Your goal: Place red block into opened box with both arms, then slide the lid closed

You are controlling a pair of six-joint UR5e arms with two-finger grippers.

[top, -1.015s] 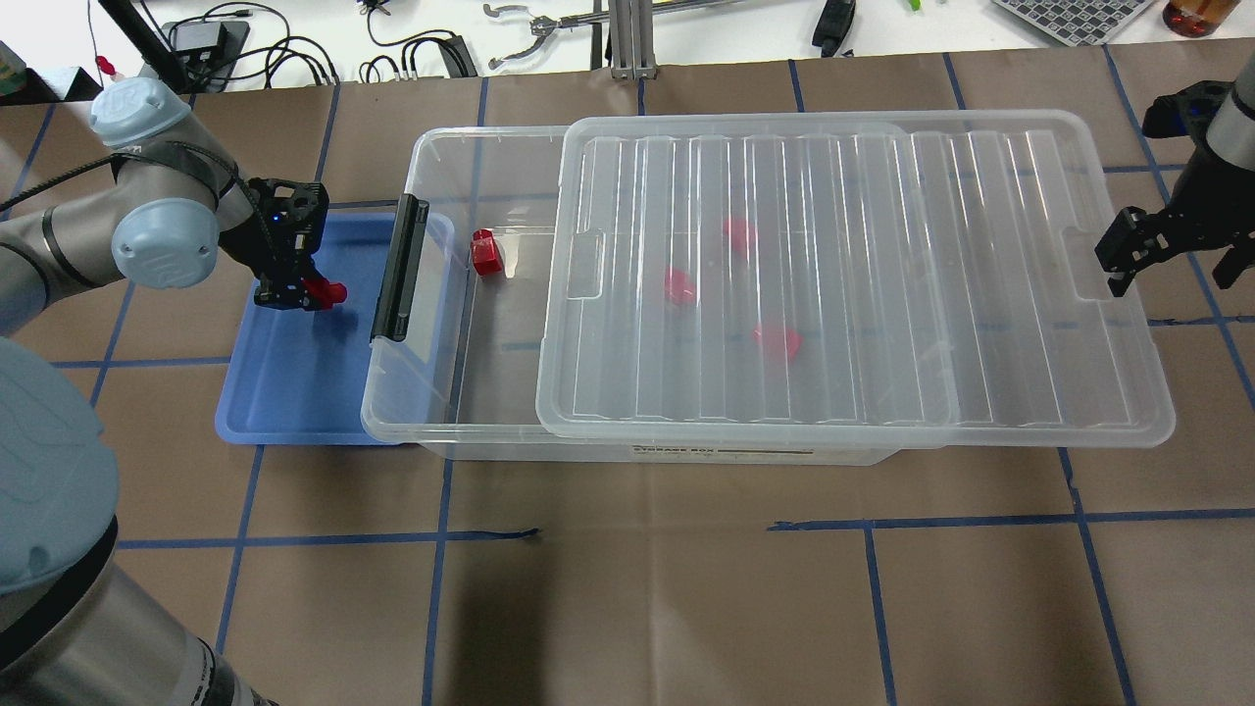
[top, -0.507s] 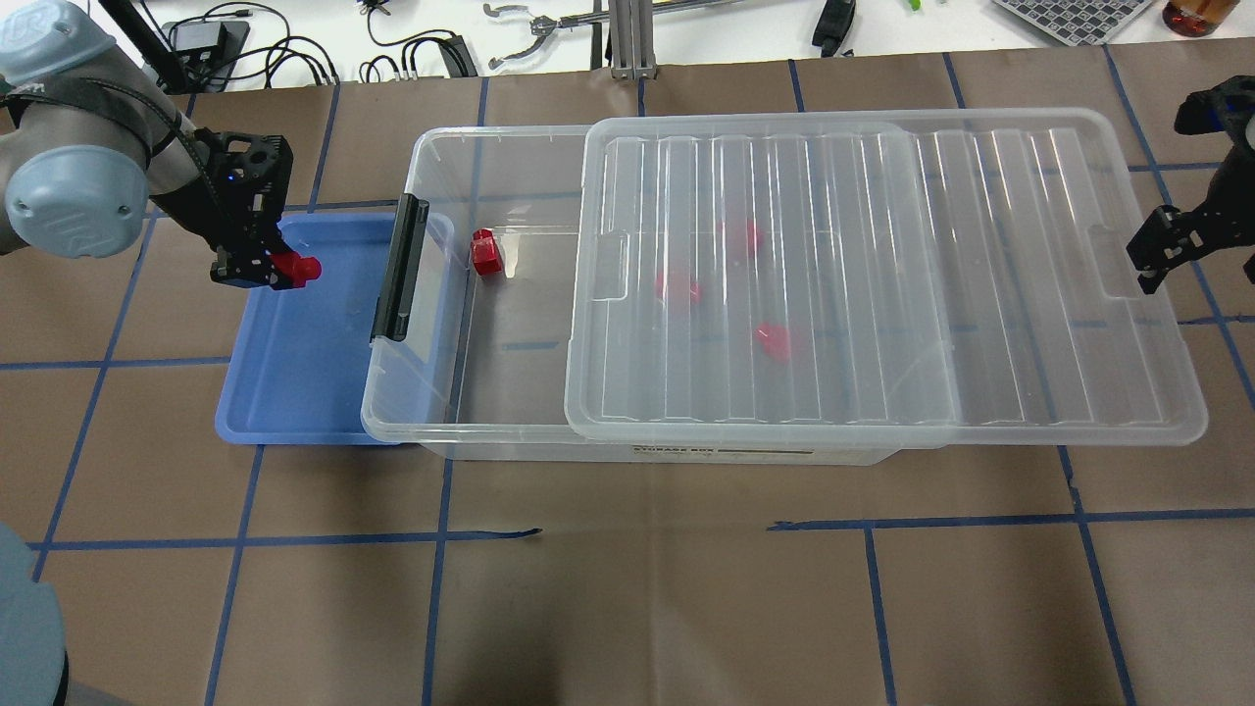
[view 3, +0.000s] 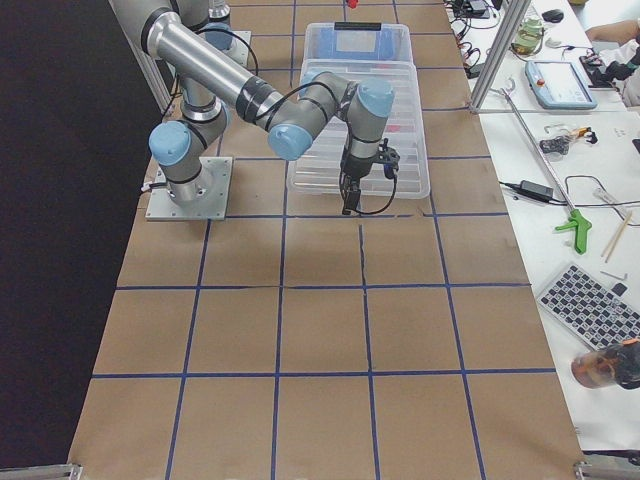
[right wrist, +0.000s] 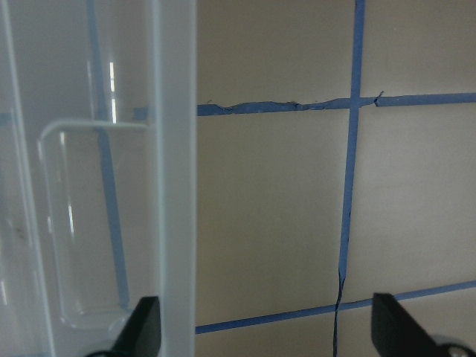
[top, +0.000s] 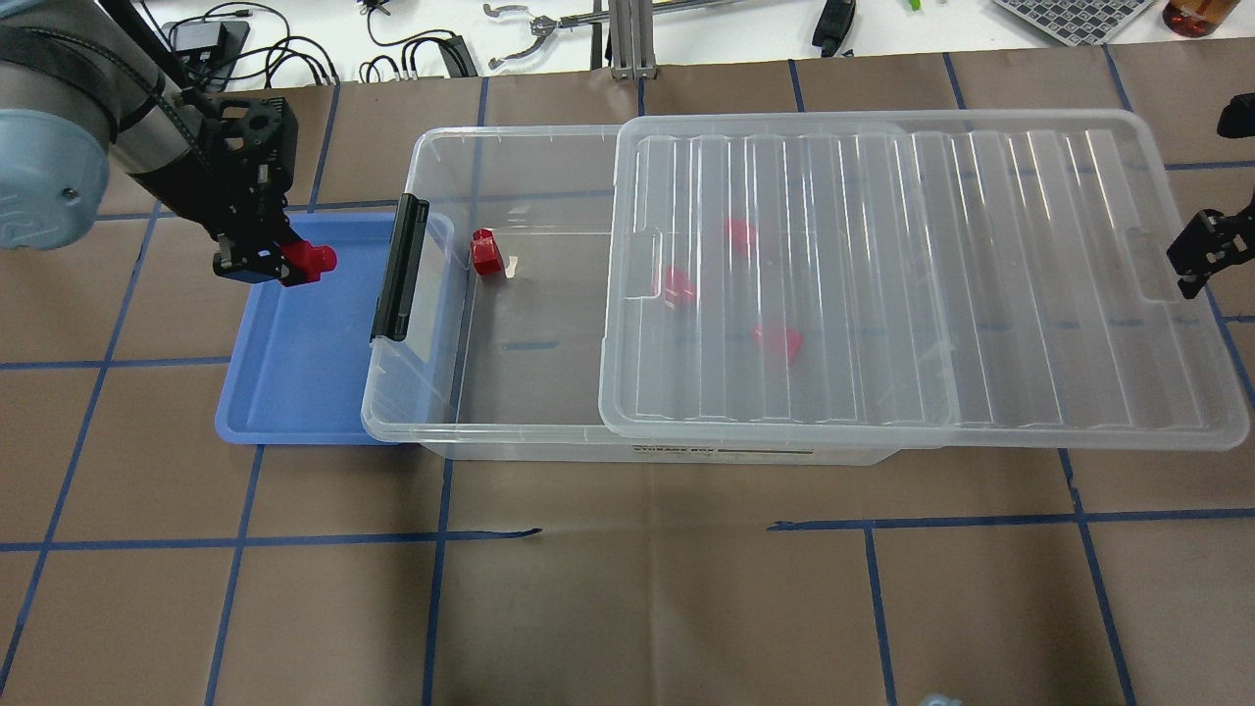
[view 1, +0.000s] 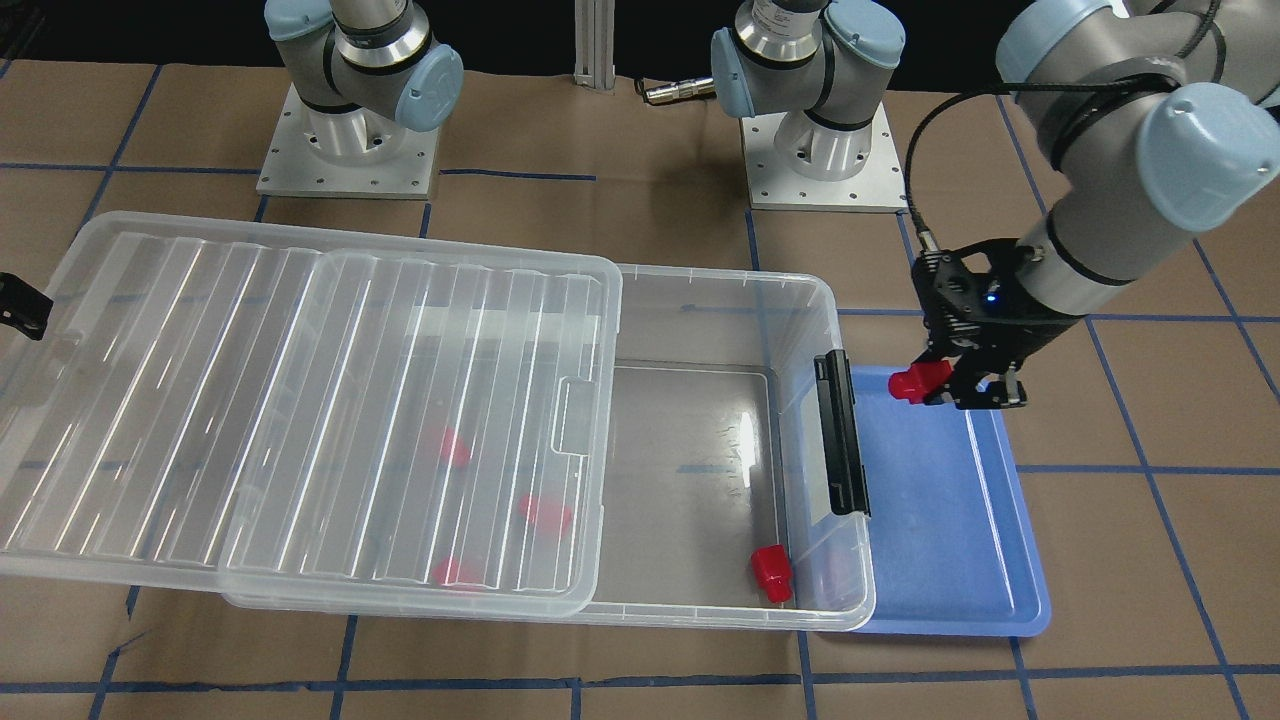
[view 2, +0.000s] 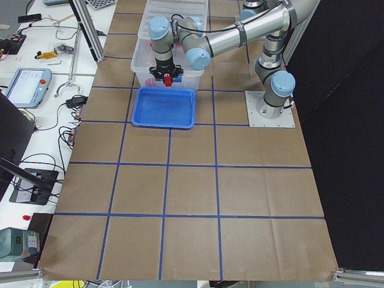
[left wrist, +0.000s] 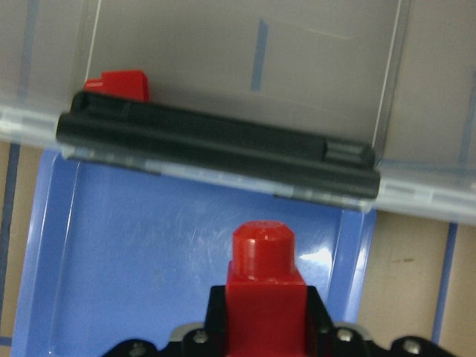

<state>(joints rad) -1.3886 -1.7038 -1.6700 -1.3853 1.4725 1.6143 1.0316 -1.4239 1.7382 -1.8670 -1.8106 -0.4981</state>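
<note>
My left gripper (top: 279, 263) is shut on a red block (top: 312, 260), which hangs above the blue tray (top: 284, 382); its stub points toward the box's black latch bar (left wrist: 216, 152). The clear box (top: 431, 147) is open at its left end, and one red block (top: 484, 253) lies there uncovered. Three more show blurred under the lid (top: 931, 275). The lid sticks out past the box's right end. My right gripper (right wrist: 268, 331) is open at the lid's right tab. One finger (right wrist: 141, 327) is on the tab side of the lid's rim, the other out over the table.
The blue tray (view 1: 960, 560) lies against the box's latch end, partly under the box's rim (view 1: 830, 300). Both arm bases (view 1: 345, 150) stand on the near side of the box. Cables and tools lie on the white bench (top: 412, 39) beyond the table's far edge.
The lid has slid to the right with my right gripper, uncovering more of the box's left end. My left gripper has risen over the tray with the red block still in it.
</note>
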